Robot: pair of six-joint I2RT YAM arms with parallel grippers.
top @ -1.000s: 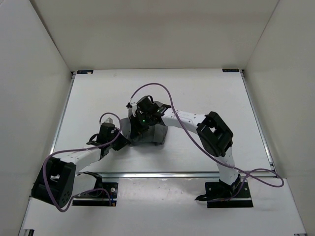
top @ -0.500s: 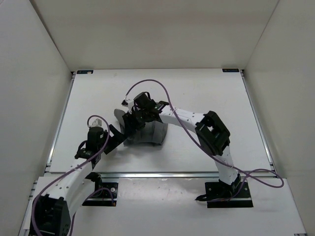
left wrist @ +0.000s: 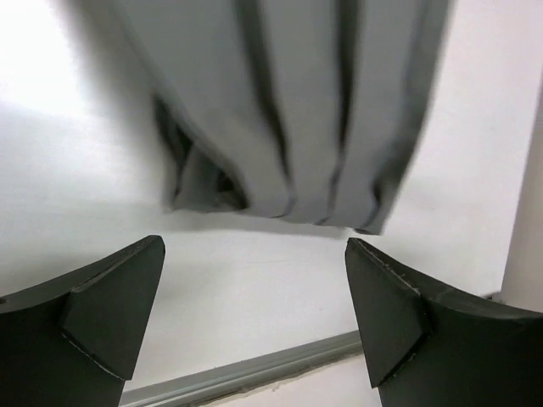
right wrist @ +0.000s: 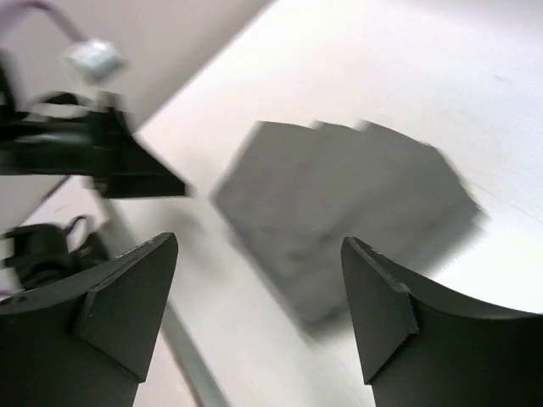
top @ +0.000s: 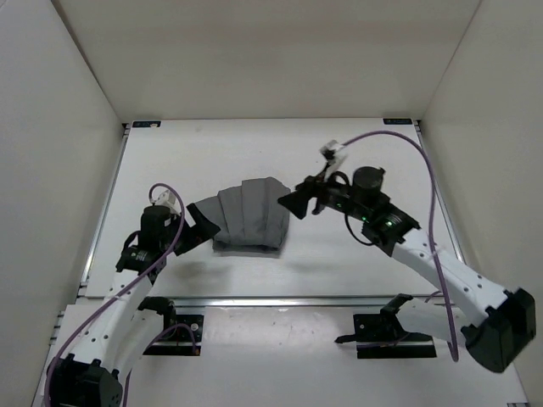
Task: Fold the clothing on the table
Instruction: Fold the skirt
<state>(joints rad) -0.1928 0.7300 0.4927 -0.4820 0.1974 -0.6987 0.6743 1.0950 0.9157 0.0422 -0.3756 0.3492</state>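
Flanking one seemingly folded clothing (top: 250, 216), left gripper (left wrist: 253, 248) and right gripper (right wrist: 259, 241) gape wide, both empty.

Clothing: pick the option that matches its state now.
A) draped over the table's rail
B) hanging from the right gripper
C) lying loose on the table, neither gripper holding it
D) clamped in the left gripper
C: the clothing lies flat on the table, while the left gripper and right gripper stand open beside it.
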